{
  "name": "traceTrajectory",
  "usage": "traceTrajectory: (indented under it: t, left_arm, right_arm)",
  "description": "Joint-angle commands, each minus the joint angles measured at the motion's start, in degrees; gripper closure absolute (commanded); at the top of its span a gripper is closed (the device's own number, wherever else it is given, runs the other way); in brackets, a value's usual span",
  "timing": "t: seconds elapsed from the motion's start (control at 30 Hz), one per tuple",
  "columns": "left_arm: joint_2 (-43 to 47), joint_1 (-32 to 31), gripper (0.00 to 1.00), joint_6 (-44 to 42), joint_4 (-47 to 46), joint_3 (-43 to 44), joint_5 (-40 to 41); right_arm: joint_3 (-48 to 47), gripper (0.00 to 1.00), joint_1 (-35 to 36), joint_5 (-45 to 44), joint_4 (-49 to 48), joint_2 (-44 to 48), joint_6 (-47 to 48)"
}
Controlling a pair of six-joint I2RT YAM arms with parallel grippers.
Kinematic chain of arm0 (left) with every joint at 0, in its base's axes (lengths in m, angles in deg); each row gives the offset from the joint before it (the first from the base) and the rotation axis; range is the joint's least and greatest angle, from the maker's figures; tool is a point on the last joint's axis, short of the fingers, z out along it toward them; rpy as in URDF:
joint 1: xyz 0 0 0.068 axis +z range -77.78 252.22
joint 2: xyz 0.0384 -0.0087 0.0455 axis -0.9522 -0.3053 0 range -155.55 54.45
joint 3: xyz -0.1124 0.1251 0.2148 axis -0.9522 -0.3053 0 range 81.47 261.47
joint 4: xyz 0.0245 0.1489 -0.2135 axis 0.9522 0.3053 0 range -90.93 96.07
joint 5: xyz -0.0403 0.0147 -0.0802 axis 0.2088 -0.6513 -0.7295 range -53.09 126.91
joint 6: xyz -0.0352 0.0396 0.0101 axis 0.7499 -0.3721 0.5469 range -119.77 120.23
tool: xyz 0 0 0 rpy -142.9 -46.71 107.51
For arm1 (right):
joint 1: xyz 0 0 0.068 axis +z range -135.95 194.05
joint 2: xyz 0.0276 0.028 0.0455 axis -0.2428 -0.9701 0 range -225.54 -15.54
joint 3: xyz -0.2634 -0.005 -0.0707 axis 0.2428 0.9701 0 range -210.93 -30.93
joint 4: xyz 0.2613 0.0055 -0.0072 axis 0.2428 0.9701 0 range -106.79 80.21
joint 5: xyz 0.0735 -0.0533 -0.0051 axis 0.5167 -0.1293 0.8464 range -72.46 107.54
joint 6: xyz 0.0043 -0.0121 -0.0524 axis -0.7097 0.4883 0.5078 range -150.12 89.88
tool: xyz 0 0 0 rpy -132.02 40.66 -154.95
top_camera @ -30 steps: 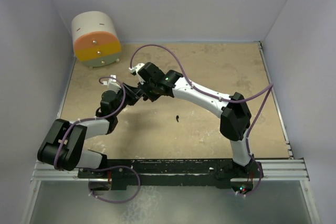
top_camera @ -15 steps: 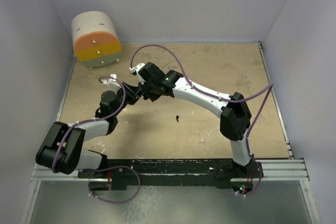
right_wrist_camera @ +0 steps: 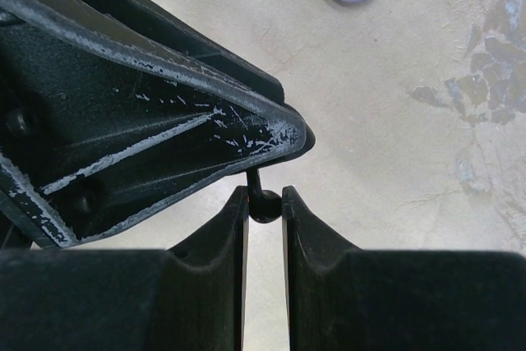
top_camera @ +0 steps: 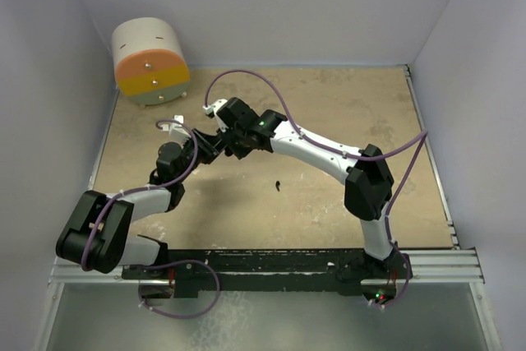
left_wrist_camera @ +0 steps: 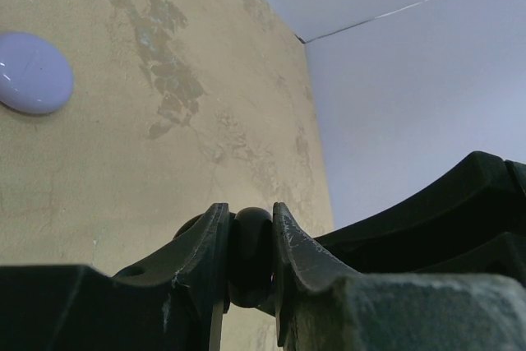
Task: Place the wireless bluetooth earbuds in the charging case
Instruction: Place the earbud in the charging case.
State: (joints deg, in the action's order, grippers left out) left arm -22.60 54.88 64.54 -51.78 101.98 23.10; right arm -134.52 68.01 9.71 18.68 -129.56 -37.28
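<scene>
A squat drum (top_camera: 151, 63), white on top with an orange and a yellow band, stands at the far left corner of the mottled tan table (top_camera: 345, 113) and serves as the landmark here. Both arms reach toward one spot to the right of the drum and nearer the bases, where their tips meet.

The left gripper (left_wrist_camera: 249, 219) has its two black fingers clenched on a smooth black rounded piece (left_wrist_camera: 251, 244). Only the bulging edge of this piece shows between the pads, so what it is cannot be told.

The right gripper (right_wrist_camera: 265, 199) pinches a tiny black stemmed earbud (right_wrist_camera: 264, 205) by its round head. The thin stem of this earbud points up and away from the fingers, toward the scuffed tip of the left gripper, which fills the upper left of the right wrist view. Whether the stem touches anything under that tip is hidden.

A second small black earbud (top_camera: 278, 185) lies loose on the table. It is farther right of the drum than the meeting point and closer to the bases, well apart from both grippers.

A glossy pale lavender oval disc (left_wrist_camera: 31, 72) lies flat on the table in both wrist views. The arms hide it from above, so its place relative to the drum cannot be told.
</scene>
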Motion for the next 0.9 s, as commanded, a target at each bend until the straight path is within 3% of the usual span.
traceTrajectory:
  t: [0.0, 0.33, 0.67, 0.87]
  left_arm:
    - [1.64, -0.72, 1.0, -1.34, -5.66, 1.12, -1.72]
    - [0.88, -1.26, 1.0, -0.74, -8.0, 0.76, -2.3]
    - [0.36, -1.32, 1.0, 0.06, -7.64, 0.97, -1.7]
    - [-0.98, -1.35, 1.0, 1.49, -6.08, 1.19, -0.14]
  right_arm:
    - [-1.09, 0.99, -0.16, 1.22, 0.65, 0.53, 0.64]
    - [-2.71, 0.95, -0.16, 1.43, 1.01, -0.41, 0.61]
    - [-3.64, 0.57, -0.18, 2.18, 0.54, -0.23, 0.78]
    - [-2.96, 0.48, -0.17, 2.65, -0.1, 1.27, 0.81]
